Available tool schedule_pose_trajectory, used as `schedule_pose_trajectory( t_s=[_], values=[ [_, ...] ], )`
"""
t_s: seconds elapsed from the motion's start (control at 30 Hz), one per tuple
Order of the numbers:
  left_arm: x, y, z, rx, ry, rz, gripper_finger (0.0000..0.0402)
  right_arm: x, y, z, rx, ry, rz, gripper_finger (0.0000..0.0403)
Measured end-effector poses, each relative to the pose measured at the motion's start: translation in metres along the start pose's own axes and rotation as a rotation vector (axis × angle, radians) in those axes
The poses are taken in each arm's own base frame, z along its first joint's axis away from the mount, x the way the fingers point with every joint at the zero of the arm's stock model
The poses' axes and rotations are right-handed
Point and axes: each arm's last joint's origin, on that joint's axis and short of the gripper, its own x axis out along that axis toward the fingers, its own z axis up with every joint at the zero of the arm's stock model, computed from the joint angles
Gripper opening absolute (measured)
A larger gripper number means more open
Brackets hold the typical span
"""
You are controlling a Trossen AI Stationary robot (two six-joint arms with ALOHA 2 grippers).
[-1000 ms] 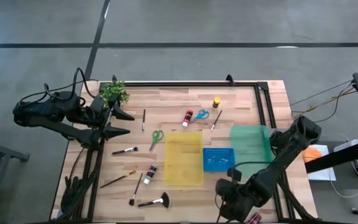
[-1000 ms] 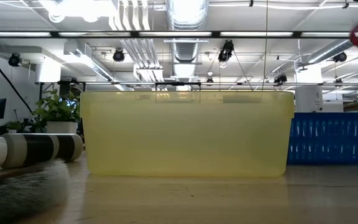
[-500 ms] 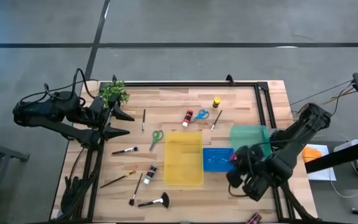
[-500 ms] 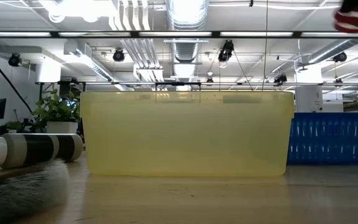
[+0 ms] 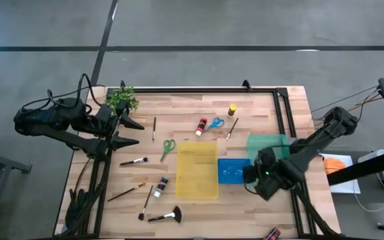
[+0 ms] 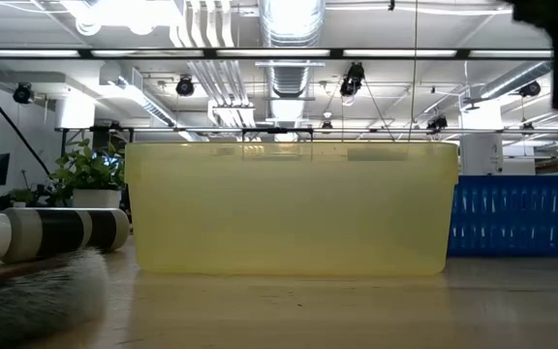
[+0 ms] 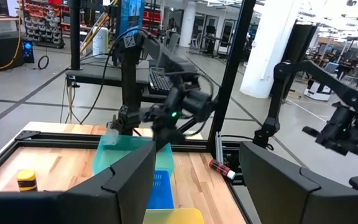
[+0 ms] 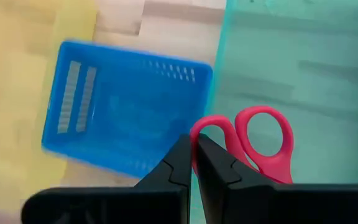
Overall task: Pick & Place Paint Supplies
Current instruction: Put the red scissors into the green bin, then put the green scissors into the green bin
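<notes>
— Black fan brush flat near the front edge of the worktop, left of centre. Two thin paintbrushes beside it, and a black-and-white bottle just off the yellow tray's left side.

— Right pincer?

— Right gripper up off the wood, toward the worktop's right edge, over the seam where the blue tray meets the green tray. Fingers pressed together, clamped on the red scissors at one handle loop. Loops hanging over the green tray.

— Left one?

— Left gripper at the left edge, beside the leafy plant. Fingers apart, nothing between them.

— Rest of the supplies?

— Mid-worktop: one short brush and green-handled scissors, both left of the yellow tray. Farther back: another thin brush, red bottle touching or nearly touching blue scissors, one more brush. Closest to the far edge, yellow bottle, upright.
</notes>
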Motion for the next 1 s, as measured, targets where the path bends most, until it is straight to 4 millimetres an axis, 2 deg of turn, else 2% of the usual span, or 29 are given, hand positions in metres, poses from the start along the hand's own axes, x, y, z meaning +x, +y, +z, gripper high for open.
schedule_pose_trajectory(
  t_s=[0.2,0.53,0.63,0.83,1.0],
  values=[
    [0.0,0.0,0.0,-0.024,-0.001,-0.001,0.0244,0.024,-0.015,0.009,-0.014,-0.022,-0.033,0.0008],
    [0.0,0.0,0.0,-0.058,0.0,-0.004,0.0244,0.027,-0.036,0.018,-0.087,-0.009,-0.039,0.0013],
    [0.0,0.0,0.0,-0.057,0.0,-0.004,0.0244,0.027,-0.038,0.02,-0.093,-0.006,-0.034,0.0041],
    [0.0,0.0,0.0,-0.057,0.0,-0.004,0.0244,0.025,-0.039,0.022,-0.103,-0.022,-0.016,0.0134],
    [0.0,0.0,0.0,-0.056,0.0,-0.004,0.0244,0.013,-0.028,0.024,-0.133,-0.053,0.066,0.0184]
  ],
)
